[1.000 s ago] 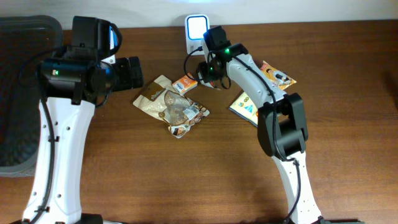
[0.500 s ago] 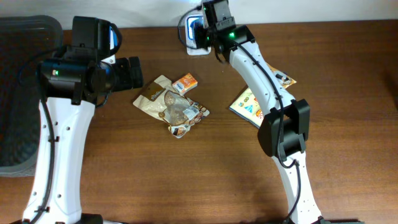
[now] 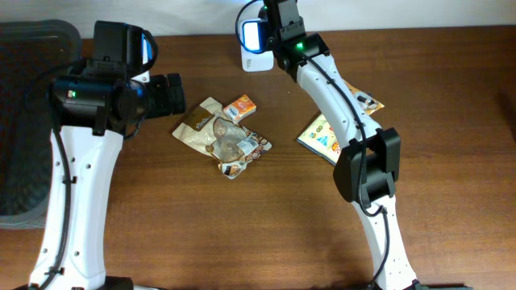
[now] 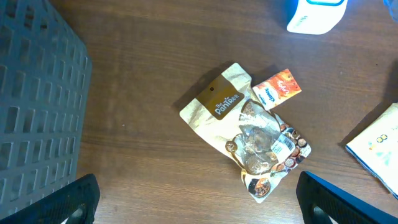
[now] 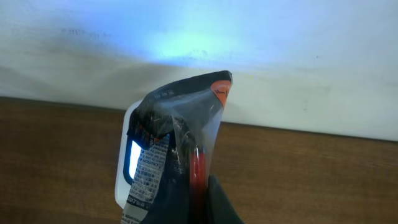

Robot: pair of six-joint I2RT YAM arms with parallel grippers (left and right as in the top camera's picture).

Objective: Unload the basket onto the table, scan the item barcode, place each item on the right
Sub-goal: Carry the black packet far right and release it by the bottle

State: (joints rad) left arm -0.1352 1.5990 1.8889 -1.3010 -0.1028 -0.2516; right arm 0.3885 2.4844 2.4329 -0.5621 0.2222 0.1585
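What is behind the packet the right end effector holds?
The white scanner, its lit window showing left of the packet, which covers the rest.

Brown wooden tabletop [image 3: 242,225]. Dark grey lattice basket [image 3: 20,145] at its 9 o'clock edge. Near centre, a tan pouch [image 3: 196,121], with a clear window at its 4 o'clock. Small orange box [image 3: 240,107] just beside the pouch at 1 o'clock. Colourful booklet [image 3: 318,135] lies at 3 o'clock, well apart from the pile.
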